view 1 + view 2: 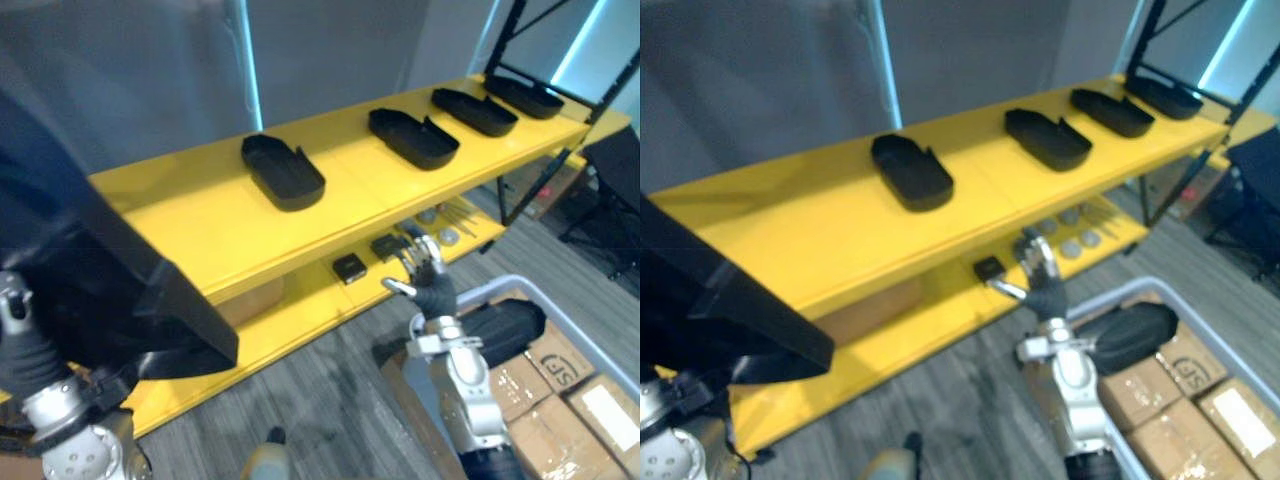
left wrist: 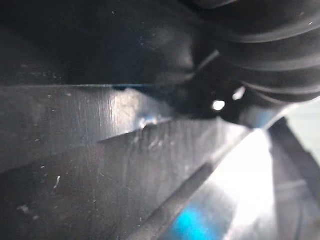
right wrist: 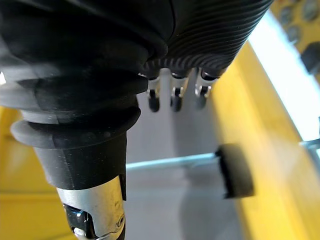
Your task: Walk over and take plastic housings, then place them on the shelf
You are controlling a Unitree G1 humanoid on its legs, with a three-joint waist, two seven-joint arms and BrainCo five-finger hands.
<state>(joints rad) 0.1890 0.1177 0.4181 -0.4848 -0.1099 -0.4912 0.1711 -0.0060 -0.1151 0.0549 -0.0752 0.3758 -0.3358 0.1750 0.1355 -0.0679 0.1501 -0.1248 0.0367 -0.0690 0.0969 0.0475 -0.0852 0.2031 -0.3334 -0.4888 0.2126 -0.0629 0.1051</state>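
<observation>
Plastic housing point(image 1: 100, 290) at eight o'clock covers the left robot hand point(image 1: 22, 350), its grip unreadable. The right robot hand point(image 1: 425, 275) at four o'clock is loosely spread and empty, before the shelf point(image 1: 200, 220).

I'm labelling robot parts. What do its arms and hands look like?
The right arm and left arm are silver-grey with rounded joints. The right hand has silver fingers with dark tips and a separate thumb; a dark ribbed cover wraps its back and wrist. The left hand wears the same cover.
</observation>
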